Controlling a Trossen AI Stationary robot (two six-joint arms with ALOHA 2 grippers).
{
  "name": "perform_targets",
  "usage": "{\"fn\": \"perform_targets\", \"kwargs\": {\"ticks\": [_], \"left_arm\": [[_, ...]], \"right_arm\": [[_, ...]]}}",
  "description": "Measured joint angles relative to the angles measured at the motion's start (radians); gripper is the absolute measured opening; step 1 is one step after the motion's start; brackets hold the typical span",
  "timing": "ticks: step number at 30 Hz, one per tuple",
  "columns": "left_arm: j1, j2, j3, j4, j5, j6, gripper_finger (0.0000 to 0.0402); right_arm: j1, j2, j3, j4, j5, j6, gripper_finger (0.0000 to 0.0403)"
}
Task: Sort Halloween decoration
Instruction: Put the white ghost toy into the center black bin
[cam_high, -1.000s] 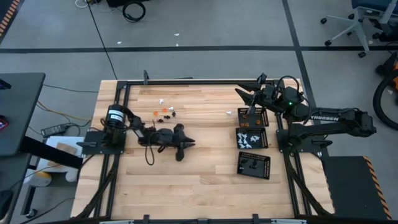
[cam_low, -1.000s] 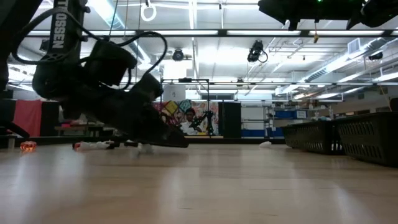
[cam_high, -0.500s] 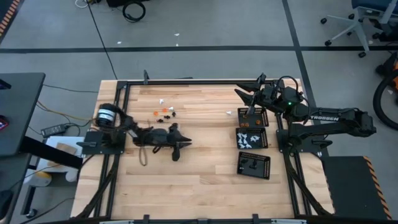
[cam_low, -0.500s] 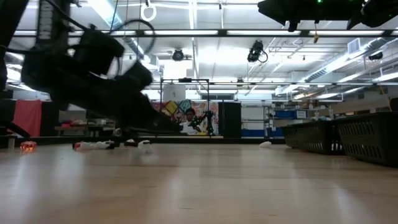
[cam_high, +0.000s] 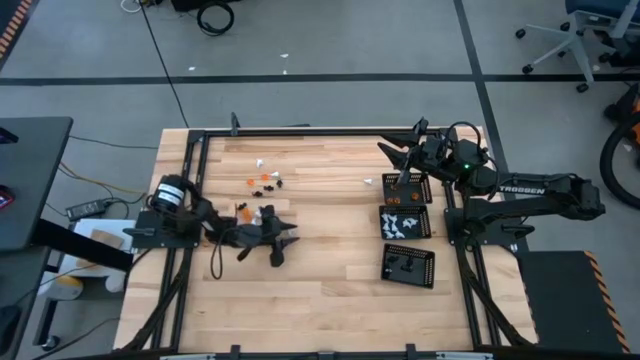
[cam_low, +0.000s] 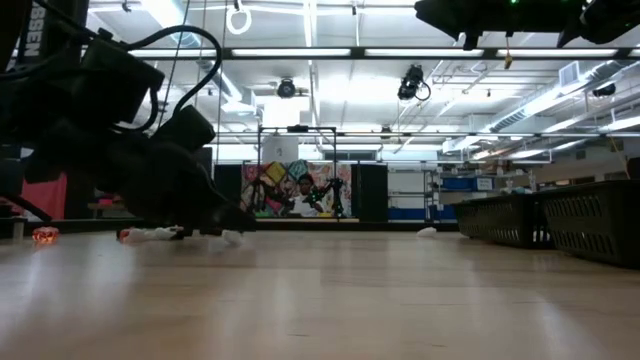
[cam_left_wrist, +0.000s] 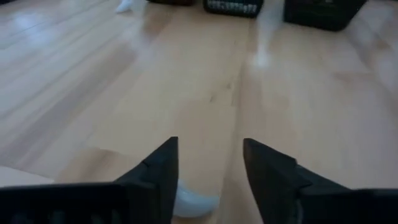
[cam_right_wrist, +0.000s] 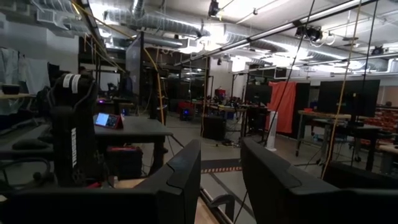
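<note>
The Halloween decoration pieces are tiny. Orange and black ones (cam_high: 264, 181) and a white one (cam_high: 260, 161) lie at the far left, and another white one (cam_high: 368, 181) lies near the trays. My left gripper (cam_high: 289, 232) is low over the table left of centre, open (cam_left_wrist: 210, 148). A white piece (cam_left_wrist: 190, 201) lies on the wood between its fingers, far back. My right gripper (cam_high: 403, 153) hangs high above the far black tray (cam_high: 405, 188), open (cam_right_wrist: 221, 163), with nothing between its fingers. My left gripper has the white piece (cam_left_wrist: 186, 199) lying on the table between its open fingers, close to the inner side of one finger (cam_left_wrist: 163, 168). I cannot tell whether that finger touches it. The fingers slant low over the wood, pointing toward the table's right.
Three black perforated trays stand in a row at the right: the far one, a middle one (cam_high: 405, 222) holding white pieces, and a near one (cam_high: 408, 265) holding dark pieces. A black frame (cam_high: 300, 131) runs along the far edge. Bare wood lies in the middle and along the near side.
My left gripper has drawn back toward the table's left edge and a little toward the near edge, staying low over the wood. My right gripper has kept still.
</note>
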Motion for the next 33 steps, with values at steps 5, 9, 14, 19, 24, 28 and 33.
{"fn": "perform_targets", "kwargs": {"ticks": [5,9,14,19,24,28,33], "left_arm": [[-0.01,0.012,0.002,-0.03,-0.01,0.001,0.0204],[-0.01,0.011,-0.003,-0.045,-0.01,0.018,0.0205],[-0.014,0.014,-0.005,-0.033,-0.007,0.082,0.0199],[-0.014,0.008,-0.007,-0.017,-0.006,0.129,0.0199],[-0.033,-0.04,-0.012,-0.017,-0.018,0.23,0.0199],[-0.06,-0.095,-0.011,-0.007,-0.065,0.313,0.0199],[-0.087,-0.153,-0.01,-0.09,-0.144,0.284,0.0199]], "right_arm": [[0.0,0.0,0.0,0.0,-0.005,-0.001,0.0119],[0.0,0.0,0.0,0.0,-0.005,-0.002,0.0119],[0.0,0.0,0.0,0.001,-0.005,-0.002,0.0119],[0.0,0.0,0.0,0.002,-0.005,-0.002,0.0119],[0.0,0.0,0.0,0.001,-0.005,-0.002,0.0119],[0.0,0.0,0.0,0.001,-0.005,-0.002,0.0119],[0.0,0.0,0.0,0.001,-0.005,-0.002,0.0119]]}}
